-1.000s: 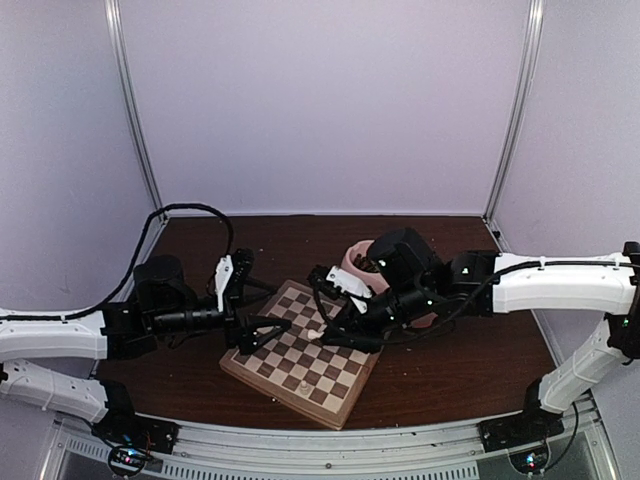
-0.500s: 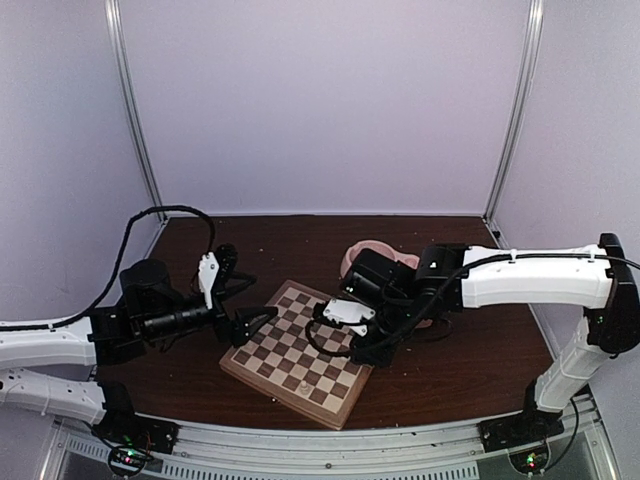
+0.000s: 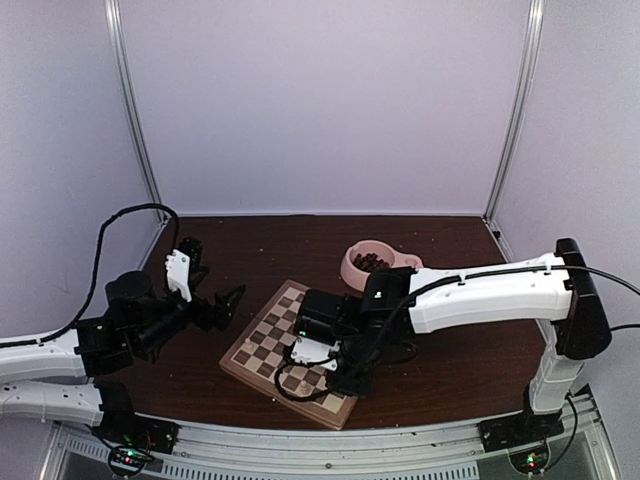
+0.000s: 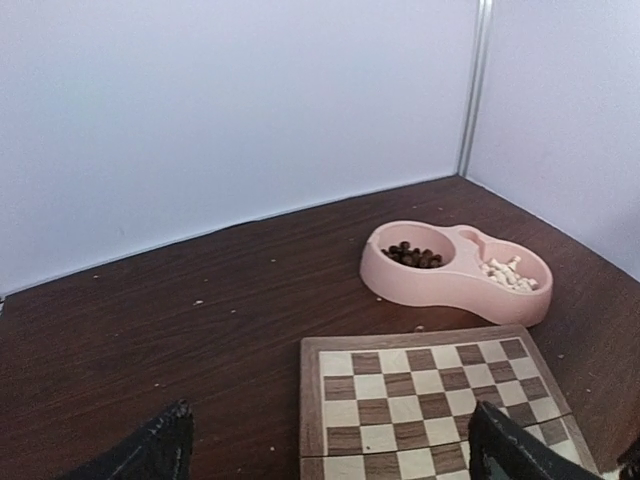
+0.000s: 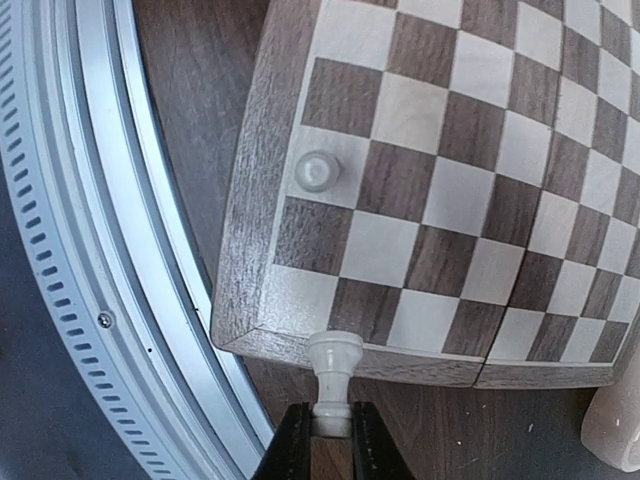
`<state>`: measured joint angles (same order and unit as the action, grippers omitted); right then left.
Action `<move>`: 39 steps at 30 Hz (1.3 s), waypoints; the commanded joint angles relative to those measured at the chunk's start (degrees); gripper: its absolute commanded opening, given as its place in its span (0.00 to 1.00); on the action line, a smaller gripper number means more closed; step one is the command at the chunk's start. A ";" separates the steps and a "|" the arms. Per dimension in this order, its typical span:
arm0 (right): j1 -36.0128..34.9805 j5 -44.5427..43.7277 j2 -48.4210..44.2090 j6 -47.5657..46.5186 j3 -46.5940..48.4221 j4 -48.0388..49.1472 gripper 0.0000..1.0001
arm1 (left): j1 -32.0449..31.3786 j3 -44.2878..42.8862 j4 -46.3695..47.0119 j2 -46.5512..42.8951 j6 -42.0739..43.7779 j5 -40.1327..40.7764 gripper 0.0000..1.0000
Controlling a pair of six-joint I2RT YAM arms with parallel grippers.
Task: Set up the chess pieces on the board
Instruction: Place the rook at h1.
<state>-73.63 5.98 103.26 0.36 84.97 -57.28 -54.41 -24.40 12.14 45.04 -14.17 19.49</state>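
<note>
Cream-wise, counts one standing piece [image 5: 318, 171] on an edge square of the board [image 3: 262, 342]. Grips a second piece [image 5: 333, 372] in the right gripper [image 5: 330, 428], over the board's 5 o'clock corner. Spreads the left gripper [image 3: 227, 305] wide and empty at 10 o'clock. Shows spare pieces [image 4: 505, 273] heaped in the pink bowl [image 4: 455, 295] at 1 o'clock; looks barely begun.
</note>
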 commanded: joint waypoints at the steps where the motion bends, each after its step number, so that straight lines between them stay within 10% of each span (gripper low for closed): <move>1: -2.21 -4.87 4.44 -2.42 4.34 -6.48 0.00 | 1.81 0.65 -1.14 -2.23 -3.65 11.08 0.96; 32: -4.60 -6.10 12.16 -4.72 8.35 -7.88 0.00 | 7.66 -0.38 -3.62 0.50 -6.95 3.07 0.96; 39: -4.60 -6.07 11.57 -4.86 8.42 -6.95 0.13 | 7.66 -0.48 -3.48 0.94 -6.92 2.40 0.96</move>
<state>-77.84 0.99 115.13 -4.25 92.01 -64.88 -47.18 -23.77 7.16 45.84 -21.17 22.87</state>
